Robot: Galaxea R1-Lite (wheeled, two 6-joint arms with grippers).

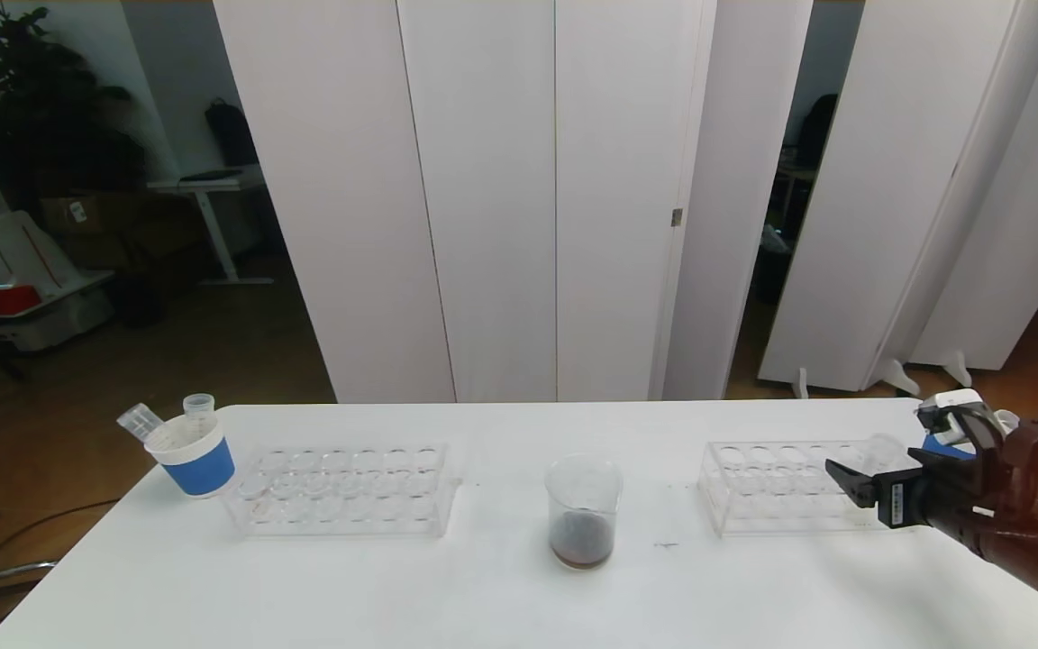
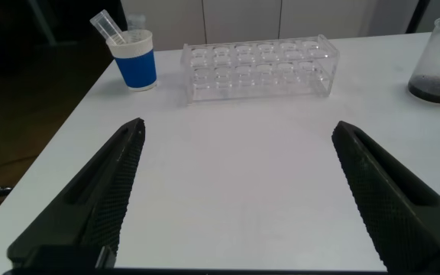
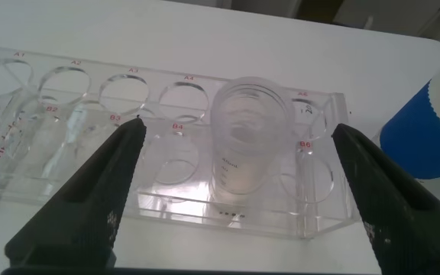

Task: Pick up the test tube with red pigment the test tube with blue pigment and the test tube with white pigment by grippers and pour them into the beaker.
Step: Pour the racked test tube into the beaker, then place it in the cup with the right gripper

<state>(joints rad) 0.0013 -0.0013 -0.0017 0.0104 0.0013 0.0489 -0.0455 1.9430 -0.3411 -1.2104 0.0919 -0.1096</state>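
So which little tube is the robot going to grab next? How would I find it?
Look at the clear rack on the robot's right of the white table. One small tube, the test tube with white pigment, stands there, right before the open right gripper. Every other hole in that rack looks empty.

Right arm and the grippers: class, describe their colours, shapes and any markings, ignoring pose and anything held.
The right arm is dark brownish-black and blocky, with a small white label near the wrist. The right gripper and left gripper each have two long, black, tapering fingers with finely textured inner faces. No cables or sleeves are visible.
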